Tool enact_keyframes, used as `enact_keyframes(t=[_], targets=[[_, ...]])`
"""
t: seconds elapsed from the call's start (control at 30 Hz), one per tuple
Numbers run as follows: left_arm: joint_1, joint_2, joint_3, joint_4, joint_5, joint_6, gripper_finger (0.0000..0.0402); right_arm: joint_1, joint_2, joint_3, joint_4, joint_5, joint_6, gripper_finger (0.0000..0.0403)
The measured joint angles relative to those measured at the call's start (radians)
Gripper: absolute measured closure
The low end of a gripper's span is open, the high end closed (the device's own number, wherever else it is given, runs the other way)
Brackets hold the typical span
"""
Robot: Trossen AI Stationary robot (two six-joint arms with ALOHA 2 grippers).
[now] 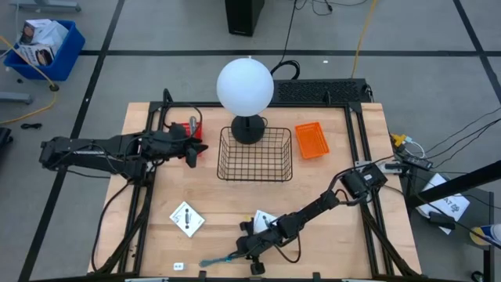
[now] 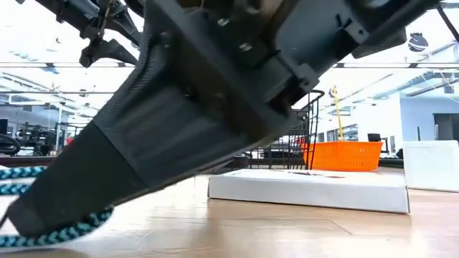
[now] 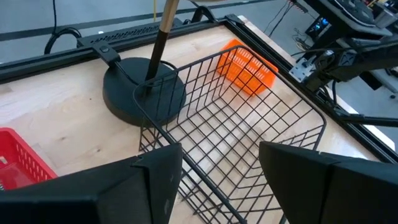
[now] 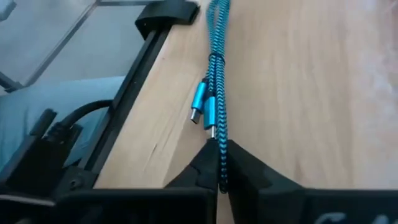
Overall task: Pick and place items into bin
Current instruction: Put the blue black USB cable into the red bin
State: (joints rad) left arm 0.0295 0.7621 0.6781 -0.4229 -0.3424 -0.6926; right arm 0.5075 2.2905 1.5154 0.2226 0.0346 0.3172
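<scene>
The right gripper is down at the near edge of the table with its fingers pinched together on a blue braided cable, which runs lengthwise straight out ahead of the fingertips along the table's edge, plugs lying just past the pinch. The wire basket sits well off behind that gripper, toward the lamp. The left gripper, fingers apart and empty, hangs right at the basket's rim, so it's nearer the basket, but the right one's got the cable.
</scene>
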Motion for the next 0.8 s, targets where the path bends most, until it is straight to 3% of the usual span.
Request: enact_keyframes(t=[0.23,0.37,0.57,0.8], targets=[[-0.070,0.042,-0.001,0.002,0.018,-0.010,0.0183,-0.012,-0.035,0.000,0.010,0.088,-0.043,0.0397],[-0.146,0.071,-0.031,0.096,-0.016,-0.005,0.0183,-0.012,-0.085,0.000,-0.048,0.180,-0.073,0.0397],[-0.300,0.083,-0.122,0.408,-0.096,0.101,0.0183,-0.011,-0.172,-0.003,-0.167,0.303,-0.077,0.0399],[-0.485,0.081,-0.276,0.837,-0.147,0.246,0.0183,-0.007,-0.290,-0.088,-0.168,0.394,-0.085,0.0400]])
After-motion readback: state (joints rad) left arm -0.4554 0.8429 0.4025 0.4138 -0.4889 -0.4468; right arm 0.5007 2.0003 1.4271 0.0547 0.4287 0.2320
